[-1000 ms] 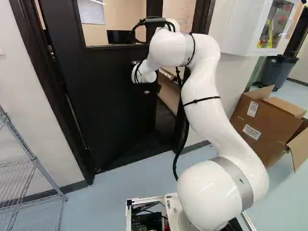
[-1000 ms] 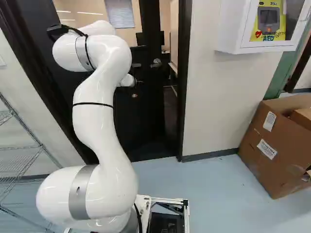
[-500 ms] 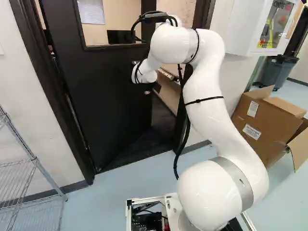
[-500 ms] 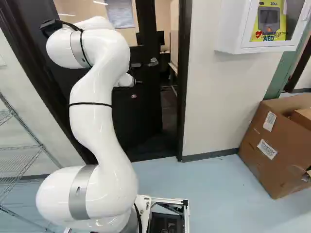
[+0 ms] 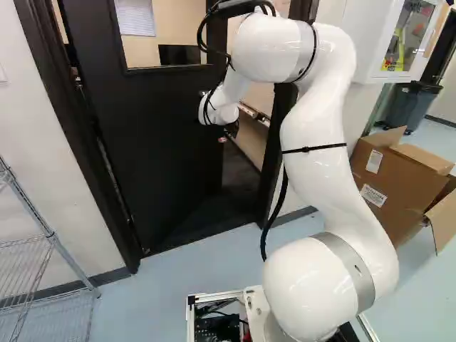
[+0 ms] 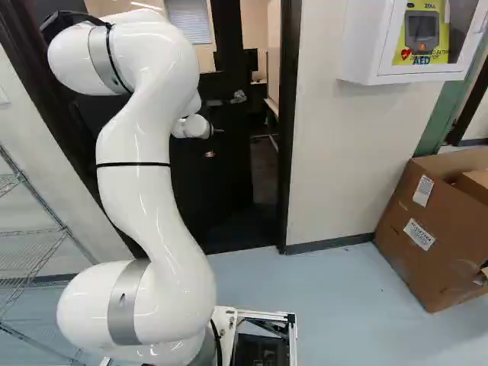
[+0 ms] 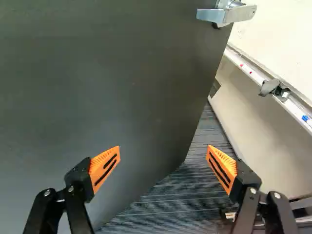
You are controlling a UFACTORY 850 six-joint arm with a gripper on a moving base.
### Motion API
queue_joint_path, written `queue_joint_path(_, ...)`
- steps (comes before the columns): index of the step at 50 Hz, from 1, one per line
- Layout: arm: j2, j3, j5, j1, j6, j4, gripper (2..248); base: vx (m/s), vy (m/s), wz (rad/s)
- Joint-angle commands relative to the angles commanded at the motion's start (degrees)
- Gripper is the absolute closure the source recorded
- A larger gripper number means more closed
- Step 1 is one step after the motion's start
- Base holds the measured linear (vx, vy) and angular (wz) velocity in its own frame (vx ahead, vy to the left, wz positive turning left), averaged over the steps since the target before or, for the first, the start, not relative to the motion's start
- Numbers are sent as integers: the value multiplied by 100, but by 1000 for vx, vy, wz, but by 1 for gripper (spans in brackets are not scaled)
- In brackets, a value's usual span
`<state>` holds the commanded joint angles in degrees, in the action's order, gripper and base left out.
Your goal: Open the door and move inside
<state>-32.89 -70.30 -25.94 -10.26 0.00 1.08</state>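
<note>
The black door [image 5: 153, 135] stands partly open, swung away from me, with a window in its upper part. In the left base view my gripper [image 5: 231, 130] is small and dark, near the door's free edge. My gripper [image 7: 164, 150] is open in the wrist view, nothing held; one orange finger lies over the door face [image 7: 112, 87], the other past its free edge, over the floor beyond. Whether either finger touches the door, I cannot tell. The silver door handle [image 7: 226, 14] is ahead of the gripper, near that edge.
The door frame [image 6: 287, 130] stands right of the opening. Beyond it are dark flooring [image 7: 170, 209] and a pale board with a tray [image 7: 268, 85]. A wire shelf [image 5: 43, 242] stands left, cardboard boxes [image 6: 435, 229] right, under a white wall cabinet [image 6: 358, 46].
The door has swung a little farther inward, widening the gap. My arm's upper part has shifted right in the left base view and left in the right one. The base has stayed put.
</note>
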Motion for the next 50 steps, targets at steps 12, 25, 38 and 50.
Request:
queue_joint_path(12,320,421,0,52,0,0,3,0,0,0)
queue_joint_path(25,662,862,-40,113,0,-1,3,0,0,0)
queue_joint_path(38,1005,1293,-211,179,0,-67,3,0,0,0)
queue_joint_path(50,1323,1684,-416,243,0,-170,3,0,0,0)
